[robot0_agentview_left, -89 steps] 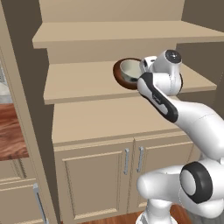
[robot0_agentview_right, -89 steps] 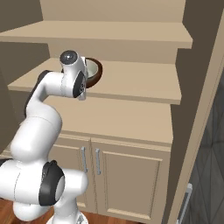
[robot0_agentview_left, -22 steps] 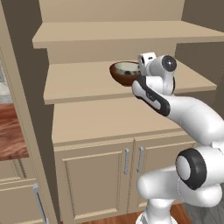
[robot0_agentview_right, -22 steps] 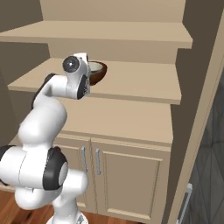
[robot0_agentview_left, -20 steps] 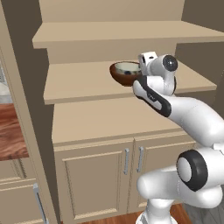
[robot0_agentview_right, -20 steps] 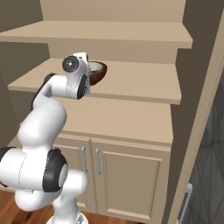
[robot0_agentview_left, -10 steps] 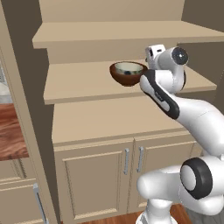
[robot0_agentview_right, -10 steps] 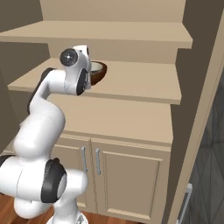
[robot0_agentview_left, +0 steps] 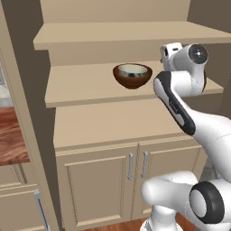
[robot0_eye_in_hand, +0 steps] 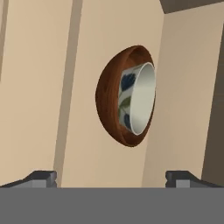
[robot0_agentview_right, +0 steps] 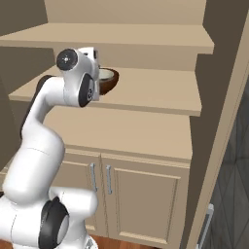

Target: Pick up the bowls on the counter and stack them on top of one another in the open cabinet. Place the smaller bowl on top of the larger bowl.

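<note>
Claw [robot0_eye_in_hand: 111, 177] stands spread wide and holds nothing, its two dark fingertips [robot0_eye_in_hand: 42, 177] far apart at the foot of the hand view, with bare tan shelf between them. It hangs back from the bowls, apart from them and pointed their way. The hand view is rolled on its side, so the bowls look tipped there; the base views show them sitting upright. The smaller bowl [robot0_eye_in_hand: 139, 99], pale with dark bluish leaf marks on its wall, sits nested inside the larger bowl [robot0_eye_in_hand: 109, 98], the dark reddish-brown one with the thick rim. Together they rest on the middle shelf [robot0_agentview_left: 85, 85] of the open cabinet [robot0_agentview_left: 113, 34], about midway along it and near its front edge. From the left base view the white wrist is just to the right of the bowls; from the right base view it covers their left part. Below the shelves are two panelled doors [robot0_agentview_left: 99, 180] with metal bar handles.
</note>
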You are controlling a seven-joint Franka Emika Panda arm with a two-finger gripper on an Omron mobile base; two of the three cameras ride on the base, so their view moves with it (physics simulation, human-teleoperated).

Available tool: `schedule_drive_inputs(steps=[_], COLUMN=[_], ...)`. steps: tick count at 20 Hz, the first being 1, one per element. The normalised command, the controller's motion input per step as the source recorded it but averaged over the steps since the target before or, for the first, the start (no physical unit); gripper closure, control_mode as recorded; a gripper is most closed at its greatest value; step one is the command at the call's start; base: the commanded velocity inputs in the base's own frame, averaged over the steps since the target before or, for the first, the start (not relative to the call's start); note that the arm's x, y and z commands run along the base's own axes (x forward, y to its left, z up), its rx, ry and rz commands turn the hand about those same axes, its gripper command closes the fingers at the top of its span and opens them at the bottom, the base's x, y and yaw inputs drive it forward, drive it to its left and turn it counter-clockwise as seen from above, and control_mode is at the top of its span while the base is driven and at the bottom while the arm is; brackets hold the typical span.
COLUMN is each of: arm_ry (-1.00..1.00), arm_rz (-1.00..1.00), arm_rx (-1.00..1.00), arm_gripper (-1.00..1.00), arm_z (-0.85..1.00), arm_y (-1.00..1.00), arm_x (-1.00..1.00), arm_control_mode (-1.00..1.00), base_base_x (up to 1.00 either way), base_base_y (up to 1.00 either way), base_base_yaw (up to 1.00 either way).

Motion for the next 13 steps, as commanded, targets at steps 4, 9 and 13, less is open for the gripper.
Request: schedule_drive_inputs(steps=[4,9,13], arm_ry=[0.0,0.0,0.0], arm_rz=[-0.03,-0.03,-0.04], arm_rx=[-0.03,-0.02,-0.02], arm_gripper=[-1.0,-1.0,-1.0], arm_z=[0.0,0.02,0.08], arm_y=[-0.12,-0.1,-0.06], arm_x=[-0.58,-0.58,-0.59], arm_control_mode=[-1.0,-1.0,-1.0], base_base_x=[0.0,0.0,0.0], base_base_y=[0.0,0.0,0.0], base_base_yaw=[0.0,0.0,0.0])
